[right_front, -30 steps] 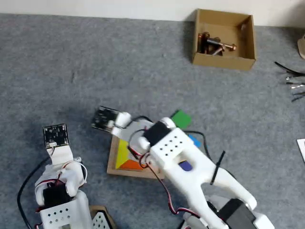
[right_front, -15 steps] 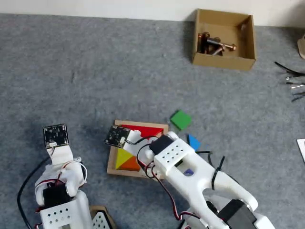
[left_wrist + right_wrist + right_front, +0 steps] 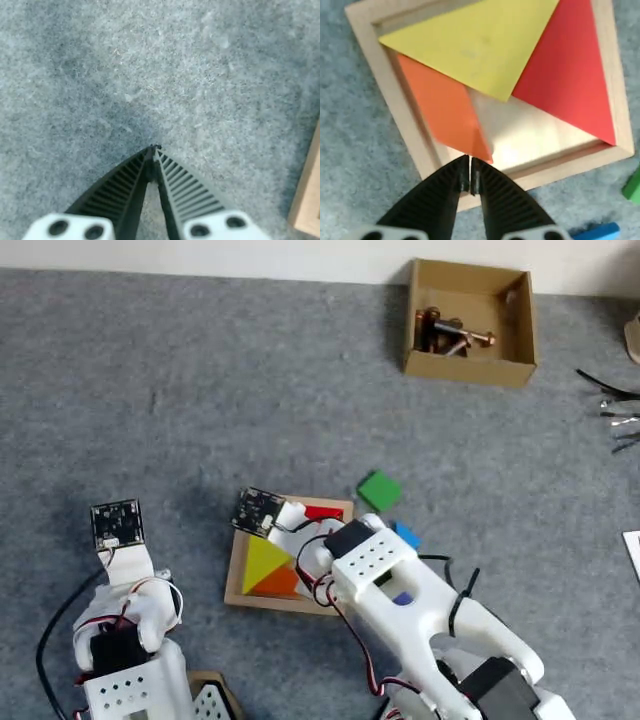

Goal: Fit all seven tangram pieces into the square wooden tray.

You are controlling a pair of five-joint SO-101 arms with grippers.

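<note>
The square wooden tray (image 3: 615, 120) holds a large yellow triangle (image 3: 480, 42), a large red triangle (image 3: 570, 75) and an orange piece (image 3: 445, 110), with bare wood (image 3: 530, 135) between them. My right gripper (image 3: 470, 175) is shut and empty, its tips over the tray's rim beside the orange piece. In the high view the right arm (image 3: 375, 565) lies across the tray (image 3: 236, 580). A green square (image 3: 379, 490) and a blue piece (image 3: 405, 535) lie on the carpet beside it. My left gripper (image 3: 152, 148) is shut over bare carpet, left of the tray.
Grey carpet covers the table. A cardboard box (image 3: 470, 320) with metal parts stands at the far right. Cables (image 3: 612, 405) lie at the right edge. The left arm (image 3: 125, 640) sits at the front left. The tray's edge (image 3: 307, 200) shows in the left wrist view.
The right arm drew back from beyond the tray's far left corner to over the tray, uncovering more of the yellow and red triangles. The left arm has kept still.
</note>
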